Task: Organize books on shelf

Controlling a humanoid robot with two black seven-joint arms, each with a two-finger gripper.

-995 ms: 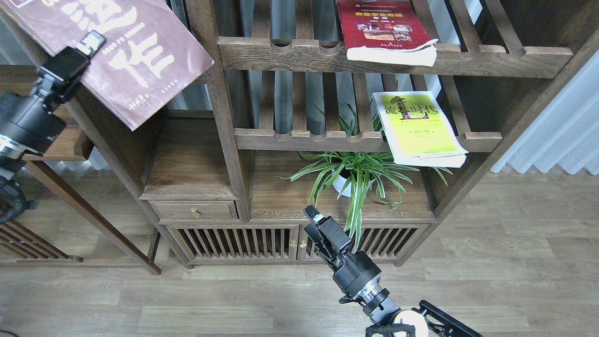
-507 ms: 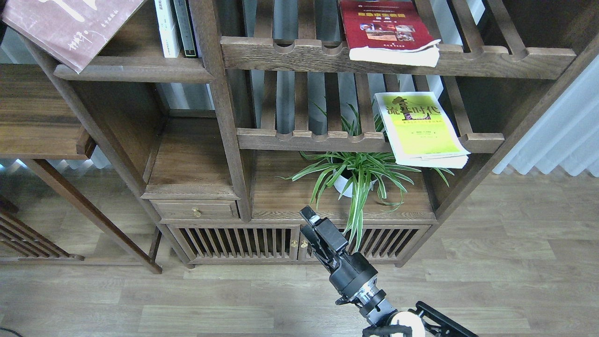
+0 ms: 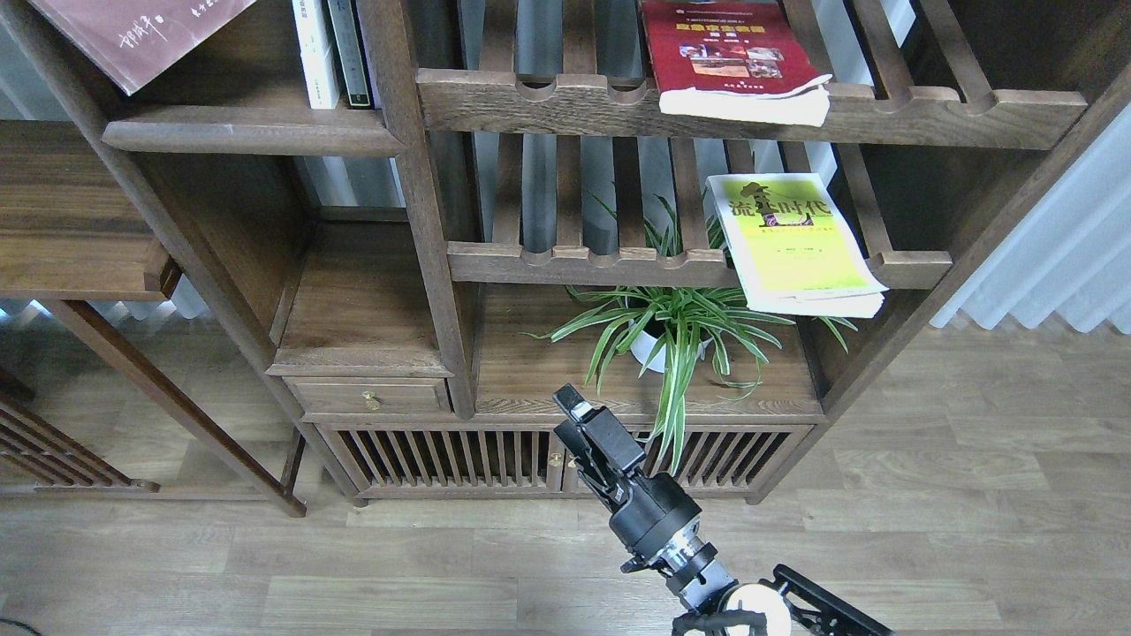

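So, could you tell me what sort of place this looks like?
Probably a home study or living room: a dark wooden bookcase holding books, a potted spider plant, wood-plank flooring and white curtains.

Maroon book, red book, yellow-green book, dark brown shelf, black claw.

yellow-green book: 流金时代 | other books' print too small to read

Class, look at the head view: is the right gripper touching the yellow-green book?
Apart. The head view shows the right gripper low by the cabinet, with the plant between it and the yellow-green book.
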